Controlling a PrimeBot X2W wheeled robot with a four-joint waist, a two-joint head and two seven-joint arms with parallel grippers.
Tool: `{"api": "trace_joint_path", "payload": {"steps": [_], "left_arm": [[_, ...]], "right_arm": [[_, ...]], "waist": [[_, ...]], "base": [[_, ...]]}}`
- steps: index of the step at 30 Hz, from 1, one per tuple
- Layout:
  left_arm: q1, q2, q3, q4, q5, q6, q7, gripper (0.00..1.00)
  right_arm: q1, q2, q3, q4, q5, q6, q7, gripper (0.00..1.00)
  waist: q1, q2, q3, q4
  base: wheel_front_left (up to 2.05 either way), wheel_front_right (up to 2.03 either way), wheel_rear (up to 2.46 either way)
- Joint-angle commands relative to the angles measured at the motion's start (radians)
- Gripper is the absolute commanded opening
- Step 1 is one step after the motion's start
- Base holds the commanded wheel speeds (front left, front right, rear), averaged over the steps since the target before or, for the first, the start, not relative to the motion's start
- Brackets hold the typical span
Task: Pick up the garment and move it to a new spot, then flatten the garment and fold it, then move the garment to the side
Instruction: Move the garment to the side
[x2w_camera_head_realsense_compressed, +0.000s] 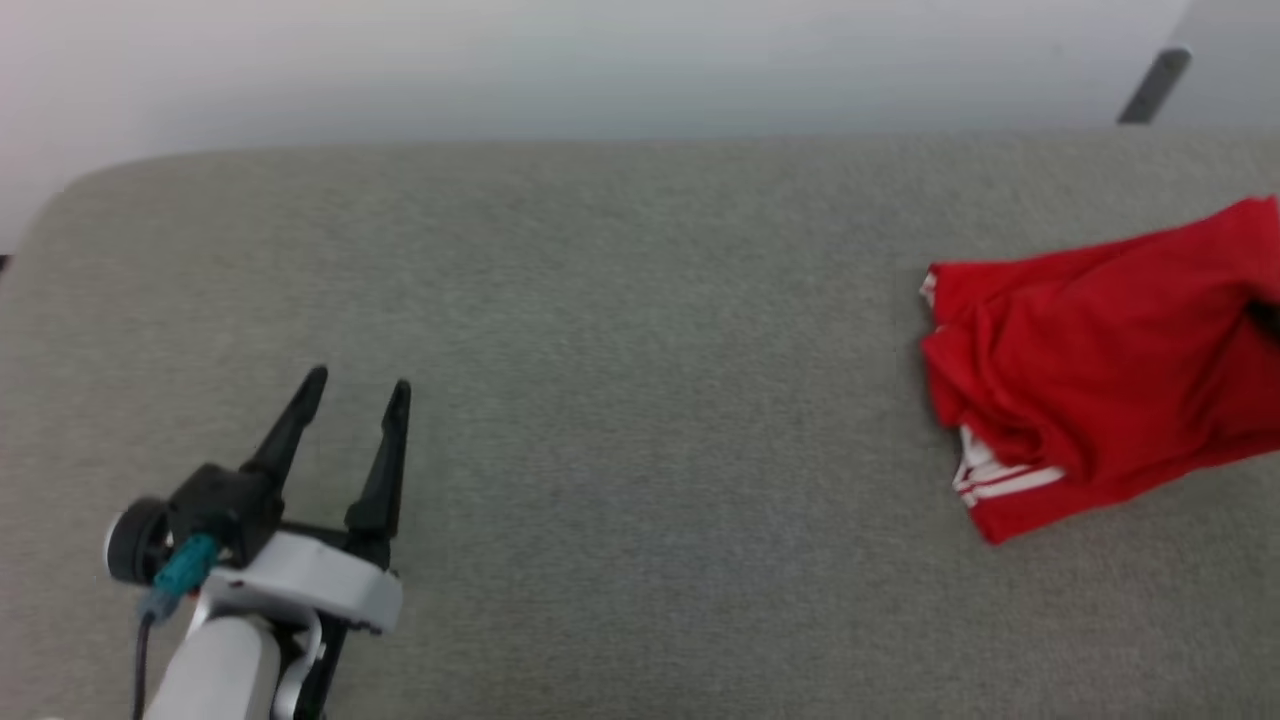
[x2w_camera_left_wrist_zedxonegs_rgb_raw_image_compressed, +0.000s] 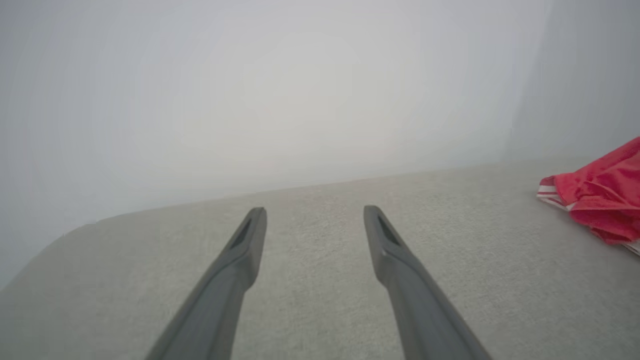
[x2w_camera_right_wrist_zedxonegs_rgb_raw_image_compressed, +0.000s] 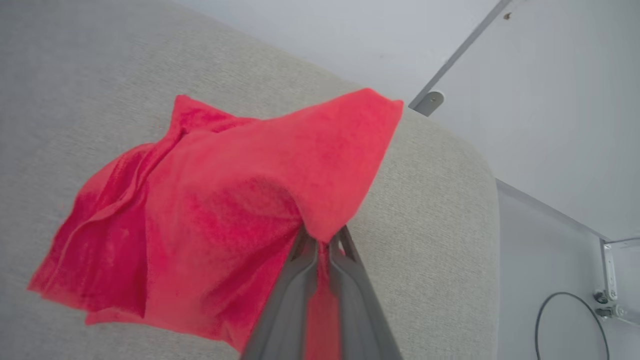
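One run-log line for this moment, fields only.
phase: pick-up | right gripper: shut on garment | left gripper: open, empty, clear of garment | garment: crumpled, mostly on pad

The right gripper (x2w_camera_right_wrist_zedxonegs_rgb_raw_image_compressed: 322, 239) is pinching its two long dark fingers together on a raised fold of the soft red fabric garment (x2w_camera_right_wrist_zedxonegs_rgb_raw_image_compressed: 225, 200), with the tips seemingly buried in the cloth. The rest is draping onto the grey woven cushioned surface (x2w_camera_right_wrist_zedxonegs_rgb_raw_image_compressed: 430, 215). A thin black cable (x2w_camera_right_wrist_zedxonegs_rgb_raw_image_compressed: 570, 296) is lying beyond its rounded edge.

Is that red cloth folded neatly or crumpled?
Crumpled: the garment lies bunched in uneven creases, one part pinched up by the right pincer.
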Motion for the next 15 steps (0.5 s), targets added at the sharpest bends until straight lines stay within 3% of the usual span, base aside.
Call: {"api": "trace_joint_path", "payload": {"steps": [1,15], "left_arm": [[-0.027,0.003,-0.005,-0.002,0.012,-0.005,0.000,1.00],[-0.205,0.044,-0.067,0.006,0.051,-0.028,0.000,1.00]], "right_arm": [[-0.028,-0.019,0.006,0.013,0.002,-0.001,-0.026,0.00],[-0.195,-0.103,0.118,0.133,-0.048,-0.001,-0.216,0.00]], "waist": [[0.0000,-0.0001,0.075,-0.074],[0.0000,-0.0001,0.221,-0.208]], "base": [[0.00,0.00,0.00],[0.00,0.00,0.00]]}}
